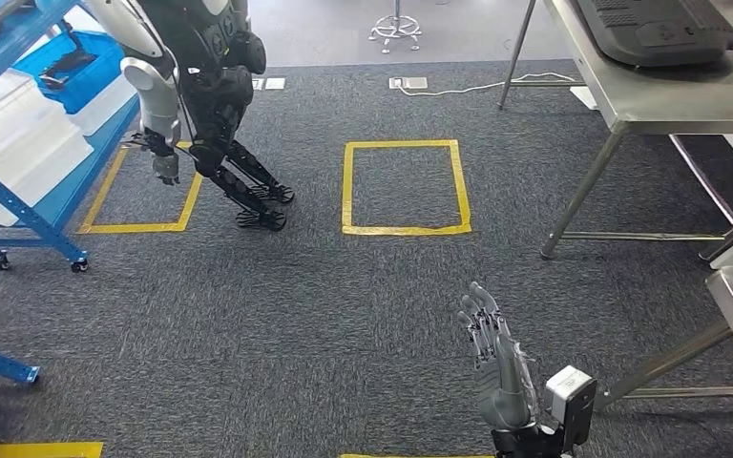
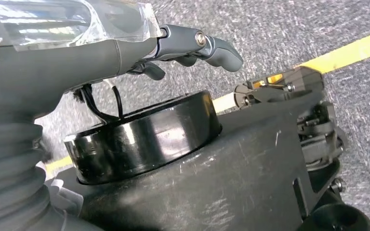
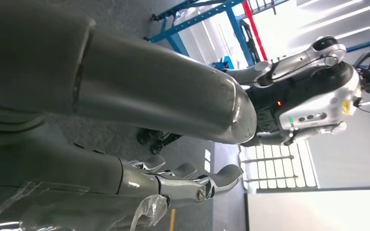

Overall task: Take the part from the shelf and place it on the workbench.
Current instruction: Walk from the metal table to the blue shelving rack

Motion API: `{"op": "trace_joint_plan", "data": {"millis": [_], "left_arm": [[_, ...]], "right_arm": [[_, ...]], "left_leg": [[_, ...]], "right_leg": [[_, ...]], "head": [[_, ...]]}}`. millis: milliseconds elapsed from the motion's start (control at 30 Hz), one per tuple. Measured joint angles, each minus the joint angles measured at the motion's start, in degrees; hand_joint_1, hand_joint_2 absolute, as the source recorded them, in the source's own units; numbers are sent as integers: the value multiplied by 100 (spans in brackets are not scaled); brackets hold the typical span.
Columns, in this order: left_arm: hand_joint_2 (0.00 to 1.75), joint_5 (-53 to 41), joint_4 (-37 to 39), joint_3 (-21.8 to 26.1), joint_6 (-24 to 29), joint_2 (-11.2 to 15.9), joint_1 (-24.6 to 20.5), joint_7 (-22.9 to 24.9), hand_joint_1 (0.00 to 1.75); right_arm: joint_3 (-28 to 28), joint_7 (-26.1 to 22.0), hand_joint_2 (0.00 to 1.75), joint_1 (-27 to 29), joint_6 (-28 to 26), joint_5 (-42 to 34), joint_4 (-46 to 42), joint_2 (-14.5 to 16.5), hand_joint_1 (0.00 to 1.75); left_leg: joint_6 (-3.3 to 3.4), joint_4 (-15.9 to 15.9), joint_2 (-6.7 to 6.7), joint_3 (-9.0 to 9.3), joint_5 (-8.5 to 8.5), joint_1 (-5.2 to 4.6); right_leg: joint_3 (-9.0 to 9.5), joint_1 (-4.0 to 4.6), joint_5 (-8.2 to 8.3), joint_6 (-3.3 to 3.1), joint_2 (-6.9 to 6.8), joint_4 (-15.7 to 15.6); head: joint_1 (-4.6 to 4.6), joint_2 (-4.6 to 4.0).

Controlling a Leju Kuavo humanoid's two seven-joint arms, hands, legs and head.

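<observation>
Far left in the head view, the blue shelf (image 1: 19,205) carries white boxes (image 1: 14,143) and a blue bin (image 1: 95,76). A dark part (image 1: 57,62) lies in that bin; it looks black and slim, and its exact shape is too small to tell. It is well apart from both hands.

Just right of the shelf another robot (image 1: 200,95) stands on the grey carpet (image 1: 296,315), its feet beside a yellow taped square (image 1: 143,191). A second yellow square (image 1: 403,186) lies further right.

The left hand (image 2: 192,45) hangs over the carpet. Its fingers (image 2: 150,70) are loosely bent and apart from the thumb, with nothing between them.

The right hand (image 1: 496,367) rises from the lower edge of the head view, its fingers (image 1: 482,320) stretched out and slightly spread. It holds nothing and touches nothing.

At the right stands the metal workbench (image 1: 706,100), with a large dark grey moulded piece (image 1: 659,29) lying on its top.
</observation>
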Motion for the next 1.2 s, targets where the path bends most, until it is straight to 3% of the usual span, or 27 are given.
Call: {"op": "trace_joint_plan", "data": {"millis": [33, 100, 167, 200, 267, 300, 333, 400, 467, 533, 600, 667, 700, 733, 767, 833, 900, 967, 1033, 1100, 1167, 1200], "left_arm": [[175, -2, 0, 0, -12, 1, -7, 4, 0], [175, -4, 0, 1, -40, 2, -43, 7, 0], [175, -5, 0, 2, -66, 2, -78, 5, 0], [175, -8, 0, 0, -75, 2, -82, 4, 0], [175, -15, 0, -10, -84, 1, -61, 3, 0], [175, -17, 0, -18, -85, 2, -44, 2, 0], [175, -20, 0, -26, -85, 2, -34, -1, 0], [175, -20, 0, -36, -86, 5, -20, -16, 0], [175, -20, 0, -38, -91, 11, -3, -37, 0], [175, -20, 0, -40, -99, 8, 0, -46, 0], [175, -24, 0, -43, -111, -2, -13, -42, 0], [175, -33, -1, -45, -130, -7, -7, -39, 0], [175, -37, -1, -46, -138, -8, -2, -40, 0], [175, -41, -1, -46, -145, -8, 3, -40, 0], [175, -43, -1, -46, -149, -8, 4, -40, 0], [175, -44, 0, -46, -149, -3, 2, -40, 0], [175, -44, 0, -47, -148, 2, -5, -42, 0], [175, -43, 0, -47, -150, 2, -1, -43, 0], [175, -40, 0, -46, -157, -1, -1, -44, 0], [175, -36, -1, -44, -169, -5, -27, -50, 0], [175, -29, -2, -42, -188, -11, -62, -55, 0], [175, -27, -2, -41, -198, -15, -71, -55, 0]], "right_arm": [[2, -1, 0, 1, 4, -5, 11, 6, 0], [7, -2, 0, 13, 14, -25, 40, 15, 0], [21, -2, 0, 26, 26, -41, 81, 25, 0], [32, -3, 0, 29, 37, -45, 108, 33, 0], [54, -7, 0, 28, 61, -50, 155, 57, 0], [61, -11, 0, 28, 69, -51, 169, 67, 0], [66, -19, 0, 28, 74, -52, 179, 74, 0], [73, -31, 0, 31, 76, -61, 198, 80, 0], [81, -45, 0, 31, 80, -81, 218, 90, 0], [88, -71, 0, 34, 86, -102, 228, 99, 0], [92, -97, 0, 55, 91, -110, 238, 99, 0], [95, -109, 0, 77, 93, -118, 254, 99, 0], [96, -111, 0, 82, 95, -120, 261, 99, 0], [97, -112, 0, 85, 97, -122, 265, 99, 0], [98, -114, 0, 86, 102, -120, 266, 100, 0], [100, -115, 0, 84, 111, -118, 273, 100, 0], [103, -117, 0, 76, 120, -115, 281, 101, 0], [105, -122, 0, 65, 130, -111, 284, 103, 0], [107, -125, 0, 60, 138, -108, 284, 106, 0], [107, -125, 0, 62, 143, -108, 284, 108, 0], [107, -124, 0, 66, 151, -106, 284, 108, 0], [107, -123, 0, 64, 160, -103, 284, 108, 0]], "left_leg": [[-20, 211, 156, -100, -116, -6], [-55, 940, 484, -434, -454, -18], [-62, 1554, 568, -711, -644, -14], [-49, 1576, 582, -709, -602, -15], [15, 987, 679, -393, -291, -41], [67, 562, 843, -173, -153, -82], [116, 212, 998, -2, -61, -135], [180, -103, 1176, 127, -38, -221], [206, -160, 1038, 143, -9, -208], [241, -224, 882, 203, 40, -155], [264, -244, 735, 234, 66, -123], [270, -240, 577, 238, 70, -111], [265, -236, 493, 244, 67, -102], [252, -228, 406, 257, 59, -84], [224, -207, 319, 272, 40, -62], [137, -131, 170, 252, -20, -31], [60, -74, 66, 177, -46, -32], [13, -65, -13, 126, -37, -17], [-27, 143, 172, 29, -158, -12], [-55, 795, 485, -269, -484, -22], [-56, 1555, 585, -623, -781, -21], [-41, 1722, 595, -691, -811, -24]], "right_leg": [[7, 4, 2, -41, -82, -10], [18, 34, -13, -97, -237, -14], [30, 69, -34, -128, -403, -13], [41, 83, -45, -139, -483, -13], [74, 106, -69, -147, -626, -14], [92, 115, -81, -141, -688, -15], [105, 125, -95, -126, -748, -14], [121, 138, -118, -91, -874, -17], [152, 134, -149, -43, -969, -20], [98, 120, -310, 9, -746, 189], [-213, 102, -652, 47, -387, 866], [-598, 81, -874, 82, -273, 1573], [-682, 67, -827, 102, -266, 1672], [-649, 47, -659, 124, -258, 1523], [-505, 15, -408, 157, -213, 1153], [-181, -55, -65, 214, 41, 394], [-96, -74, -26, 163, 188, 145], [-121, -48, -22, 43, 53, 153], [-112, -27, -20, -46, -94, 144], [-108, 6, -29, -108, -232, 138], [-105, 47, -46, -143, -381, 138], [-99, 67, -56, -156, -458, 138]], "head": [[-4, 0], [-13, 0], [-14, 0], [-13, 0], [-14, 1], [-14, 1], [-15, 1], [-14, 0], [-13, 0], [-8, 1], [5, 0], [11, 0], [12, 1], [11, 1], [11, 1], [18, 0], [26, 0], [23, 1], [16, 1], [11, 1], [9, 1], [9, 1]]}}
